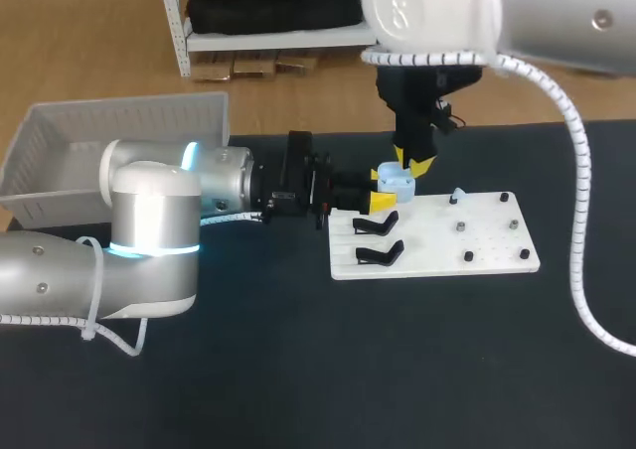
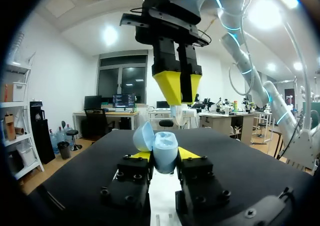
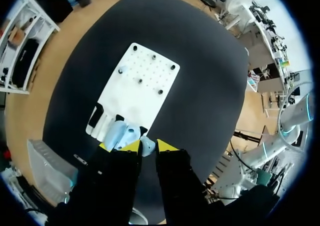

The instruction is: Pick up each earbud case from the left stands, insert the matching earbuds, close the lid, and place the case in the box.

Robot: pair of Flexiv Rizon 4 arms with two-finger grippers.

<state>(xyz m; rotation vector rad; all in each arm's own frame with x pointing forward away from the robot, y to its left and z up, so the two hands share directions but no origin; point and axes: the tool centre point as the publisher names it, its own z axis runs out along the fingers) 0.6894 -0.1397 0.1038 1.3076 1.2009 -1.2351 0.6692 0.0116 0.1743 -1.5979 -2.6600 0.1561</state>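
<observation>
My left gripper (image 1: 383, 189) is shut on a light blue earbud case (image 1: 397, 181) and holds it over the back left part of the white board (image 1: 447, 245). In the left wrist view the case (image 2: 165, 153) sits between the yellow tips with its lid (image 2: 143, 136) swung open. My right gripper (image 1: 412, 165) points straight down just above the case. It is shut on a small light blue earbud (image 3: 148, 147); the open case (image 3: 120, 134) lies just beside its fingers. Another light blue earbud (image 1: 458, 195) rests on a peg of the board.
Three black stands (image 1: 378, 240) occupy the board's left end, and several dark pegs (image 1: 463, 227) stick up on its right part. A white basket (image 1: 119, 136) stands at the table's back left, behind my left arm.
</observation>
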